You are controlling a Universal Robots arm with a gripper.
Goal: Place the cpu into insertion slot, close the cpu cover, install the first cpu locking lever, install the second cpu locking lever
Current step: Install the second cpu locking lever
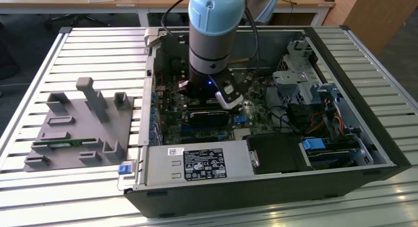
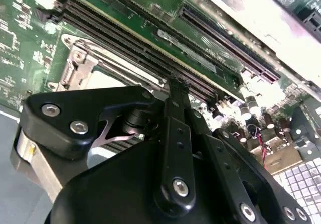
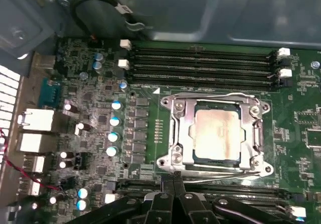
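**CPU seated under its cover, claw closed just beside the socket**

In the exterior view we cannot see the socket: the arm's grey wrist hides it, standing inside the open computer case [image 1: 365, 139] on the slatted worktop [image 1: 39, 65]. At that view's left a grey fixture block [image 1: 78, 126] lies on the worktop.

In the first wrist view we count four long memory slots [image 3: 200, 66] beyond the socket. The cpu [image 3: 218, 133] lies flat in the insertion slot [image 3: 176, 133], its dull face showing through the window of the cpu cover [image 3: 188, 131], which is down over it. We make out two thin wire levers, one along each long edge of the frame; whether either is hooked we cannot tell.

The claw [image 3: 175, 180] is cut off by the picture edge. Its two fingertips meet, holding nothing, just beside the socket's near edge. In the second wrist view its black linkage [image 2: 173, 148] hides most of the socket.
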